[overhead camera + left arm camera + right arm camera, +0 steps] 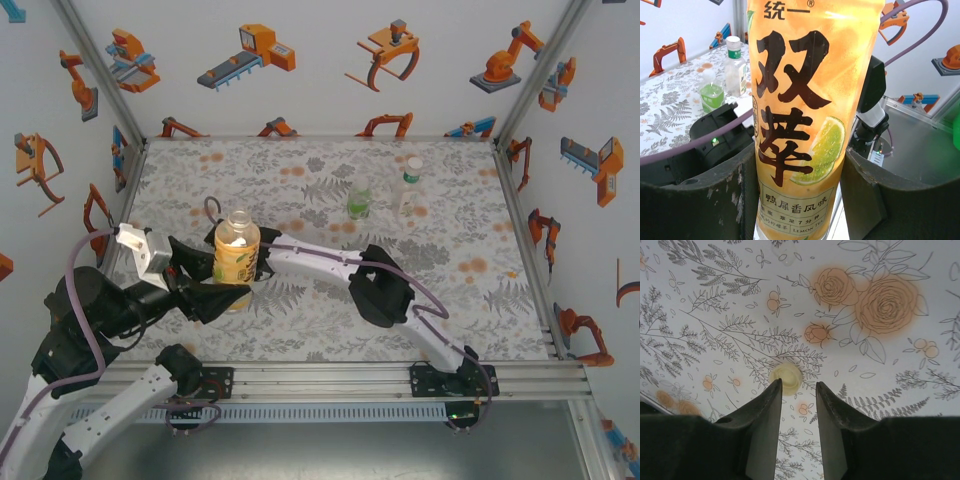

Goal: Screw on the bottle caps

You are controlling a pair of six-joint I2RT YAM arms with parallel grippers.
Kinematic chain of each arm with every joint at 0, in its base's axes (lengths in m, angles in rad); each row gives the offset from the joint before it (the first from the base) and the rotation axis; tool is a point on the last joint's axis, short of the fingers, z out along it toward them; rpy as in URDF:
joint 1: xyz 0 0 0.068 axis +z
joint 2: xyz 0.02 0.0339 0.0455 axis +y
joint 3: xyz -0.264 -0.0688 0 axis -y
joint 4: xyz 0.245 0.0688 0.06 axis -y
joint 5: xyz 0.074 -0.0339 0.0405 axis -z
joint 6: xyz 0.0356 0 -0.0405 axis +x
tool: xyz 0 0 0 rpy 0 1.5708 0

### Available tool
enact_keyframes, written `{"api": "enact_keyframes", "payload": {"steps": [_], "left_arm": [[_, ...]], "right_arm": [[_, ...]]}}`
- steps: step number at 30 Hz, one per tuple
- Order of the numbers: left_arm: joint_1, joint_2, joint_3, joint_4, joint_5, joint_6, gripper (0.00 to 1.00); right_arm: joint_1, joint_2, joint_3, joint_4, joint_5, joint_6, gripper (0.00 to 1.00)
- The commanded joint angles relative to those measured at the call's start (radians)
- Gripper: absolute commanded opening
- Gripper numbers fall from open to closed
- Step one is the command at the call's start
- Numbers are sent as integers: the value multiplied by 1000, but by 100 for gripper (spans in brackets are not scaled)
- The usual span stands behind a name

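Note:
My left gripper (798, 190) is shut on the amber bottle (236, 258), which has a yellow label and is held upright high above the table's left middle. Its dark fingers (705, 200) press both sides of the label (800, 100). The bottle's mouth (236, 224) looks bare. My right gripper (796, 386) hangs open over the flowered tablecloth with nothing between its jaws. A pale yellowish cap (786, 378) lies flat on the cloth just past its left fingertip. Farther back stand the short green bottle (358, 205) and the slim clear bottle (409, 188) with a green cap (733, 44).
The right arm (380, 290) reaches leftward across the table's middle, passing behind the amber bottle. Printed walls close in the table on three sides. An aluminium rail (400, 372) runs along the near edge. The green bottle (712, 96) and clear bottle (735, 72) stand close together.

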Motion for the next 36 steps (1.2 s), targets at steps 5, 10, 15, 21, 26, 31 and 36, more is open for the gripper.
{"api": "enact_keyframes", "payload": {"steps": [5,10,15,21,26,31,36], "left_arm": [[2,-12,8,23,10,26,0],[2,-18,6,21,5,24,0],[2,-15,9,21,2,24,0],[2,-13,14,20,-3,20,0],[2,-13,12,29,-11,12,0],[1,-15,19,22,-22,12,0],[2,-26,14,11,-59,12,0]], "right_arm": [[4,45,56,-50,-11,23,31],[5,64,58,-48,-22,26,29],[7,74,57,-41,-33,31,26],[12,85,61,-44,-43,32,24],[12,81,59,-61,-33,28,17],[11,52,47,-72,-30,25,7],[7,-24,-28,-69,1,6,1]]}}
